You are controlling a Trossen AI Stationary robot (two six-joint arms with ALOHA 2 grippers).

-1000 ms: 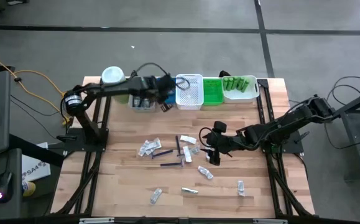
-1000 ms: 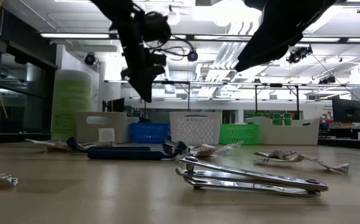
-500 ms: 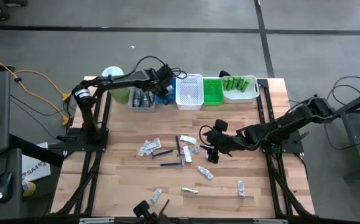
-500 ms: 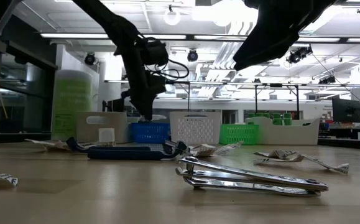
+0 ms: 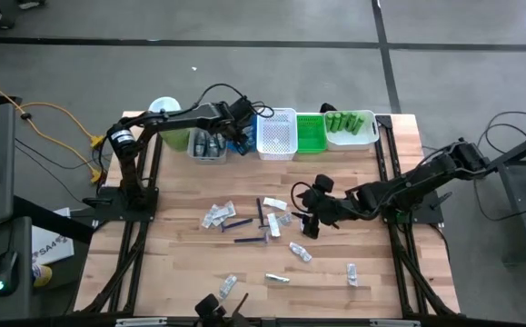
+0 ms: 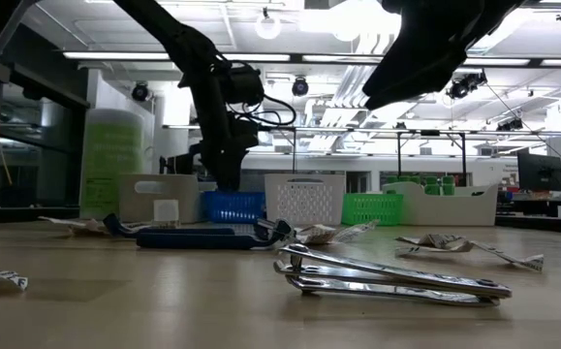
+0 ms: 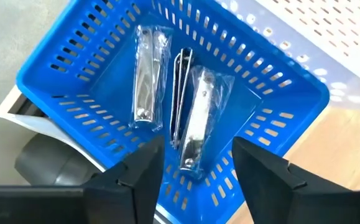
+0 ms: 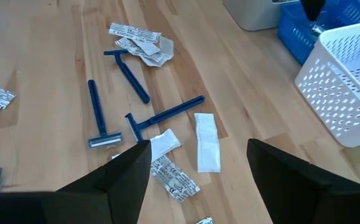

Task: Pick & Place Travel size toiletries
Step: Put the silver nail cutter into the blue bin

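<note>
The toiletries lie scattered on the table's middle: three blue razors (image 5: 249, 225) (image 8: 120, 74), white sachets (image 5: 217, 213) (image 8: 206, 149) and packed nail clippers (image 5: 301, 252). In the low view, a bare nail clipper (image 6: 387, 276) lies close to the camera. My left gripper (image 5: 243, 134) (image 7: 195, 180) is open and empty just above the blue bin (image 7: 92, 81). Three nail clippers (image 7: 189, 118) lie in that bin, two of them in clear sachets. My right gripper (image 5: 306, 214) (image 8: 198, 186) is open and empty above the table's middle, right of the razors.
A row of bins stands along the far edge: grey (image 5: 206, 145), blue (image 5: 247, 141), white (image 5: 277, 133), green (image 5: 311, 133) and a long white one holding green bottles (image 5: 351, 123). A pale-green jar (image 5: 164, 113) stands at the far left. Bare wood lies at the near left.
My left gripper has gone toward the table's far edge and down, to just above the blue bin, mostly in the first half second. My right gripper has kept still.
</note>
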